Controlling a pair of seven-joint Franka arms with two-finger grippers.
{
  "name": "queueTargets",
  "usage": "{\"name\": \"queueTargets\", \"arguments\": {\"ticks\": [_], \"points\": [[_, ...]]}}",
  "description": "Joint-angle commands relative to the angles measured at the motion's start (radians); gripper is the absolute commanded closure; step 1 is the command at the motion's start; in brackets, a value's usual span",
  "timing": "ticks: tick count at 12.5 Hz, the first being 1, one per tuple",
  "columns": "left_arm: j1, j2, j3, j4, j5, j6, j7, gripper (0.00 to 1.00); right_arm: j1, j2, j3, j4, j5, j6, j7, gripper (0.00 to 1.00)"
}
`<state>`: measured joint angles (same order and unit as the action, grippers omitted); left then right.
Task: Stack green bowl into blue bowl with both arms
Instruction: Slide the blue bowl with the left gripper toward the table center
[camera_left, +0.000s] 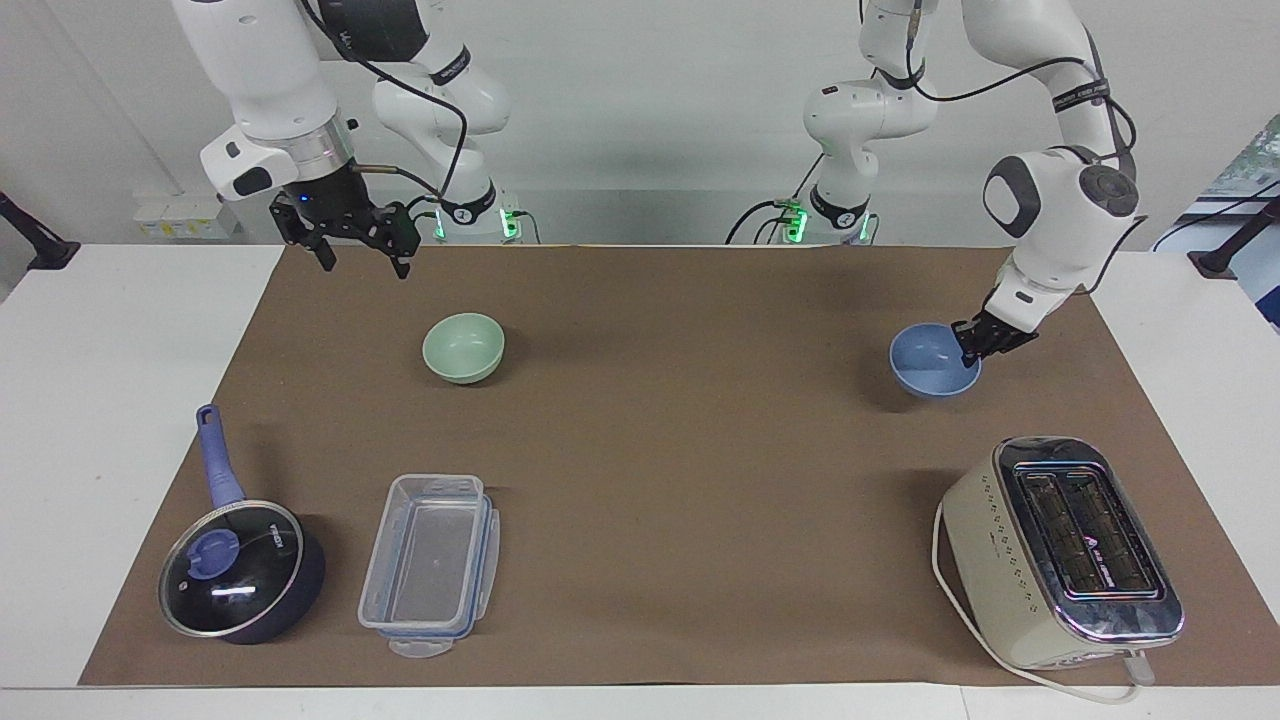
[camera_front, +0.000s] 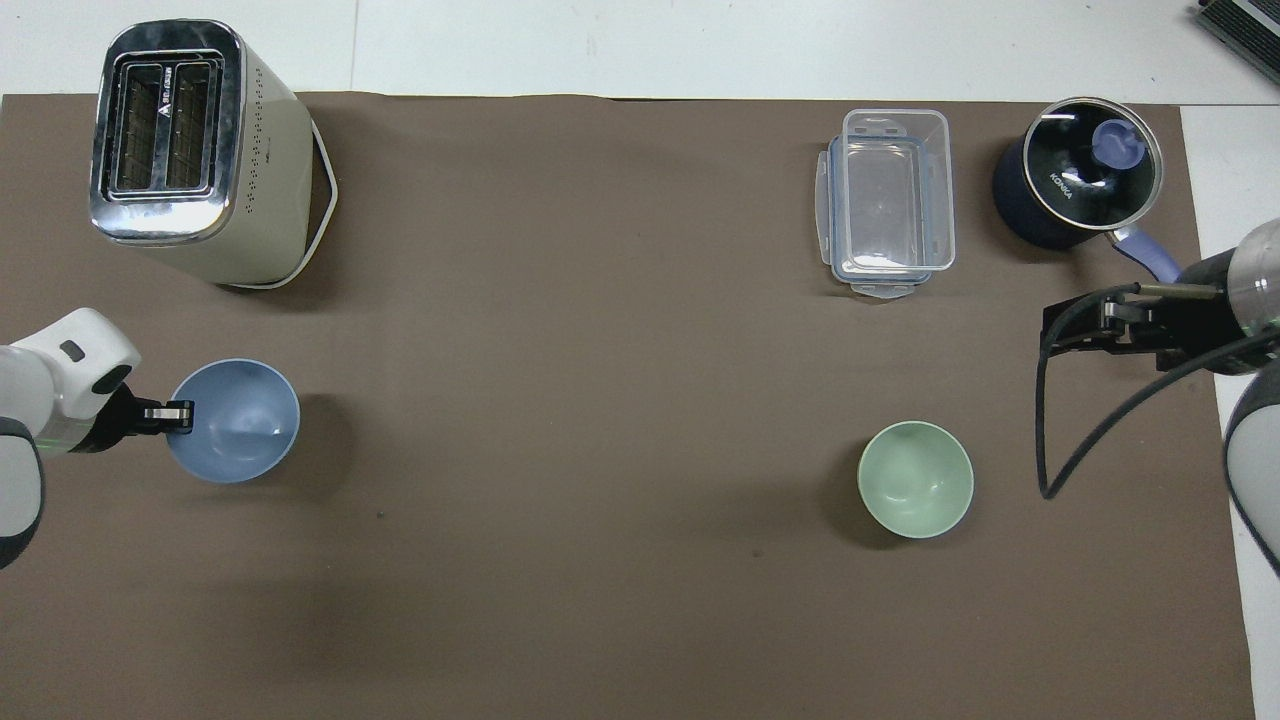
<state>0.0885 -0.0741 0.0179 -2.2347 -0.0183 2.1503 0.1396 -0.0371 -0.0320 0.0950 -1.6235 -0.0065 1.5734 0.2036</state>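
The left gripper (camera_left: 978, 342) is clamped on the rim of the small, smooth, light periwinkle-blue bowl (camera_left: 930, 362), pinching its edge toward the left arm's end of the table. The bowl seems lifted slightly off the brown paper mat (camera_left: 680, 470), judging by its offset shadow. The small matte mint-green bowl (camera_left: 463, 347) sits on the mat toward the right arm's end, well apart. The right gripper (camera_left: 358, 252) hangs with fingers spread above the mat's edge, waiting.

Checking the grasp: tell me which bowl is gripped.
The blue bowl, pinched at its rim by the left gripper and lifted. The green bowl sits untouched on the mat.
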Motion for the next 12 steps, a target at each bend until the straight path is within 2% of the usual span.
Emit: {"name": "queueTargets", "arguments": {"ticks": [1, 3, 5, 12], "points": [[0.014, -0.015, -0.007, 0.119, 0.020, -0.168, -0.008, 1.00, -0.014, -0.006, 0.002, -0.009, 0.022, 0.011, -0.020, 0.00], [0.004, -0.015, -0.007, 0.205, 0.017, -0.269, -0.009, 1.00, -0.014, -0.005, 0.002, -0.009, 0.022, 0.011, -0.021, 0.00], [-0.003, -0.016, -0.021, 0.247, 0.012, -0.320, -0.035, 1.00, -0.014, -0.006, 0.002, -0.009, 0.022, 0.011, -0.023, 0.00], [-0.209, -0.021, -0.024, 0.237, -0.018, -0.297, -0.277, 1.00, -0.015, -0.006, 0.002, -0.010, 0.022, 0.011, -0.027, 0.00]]}}
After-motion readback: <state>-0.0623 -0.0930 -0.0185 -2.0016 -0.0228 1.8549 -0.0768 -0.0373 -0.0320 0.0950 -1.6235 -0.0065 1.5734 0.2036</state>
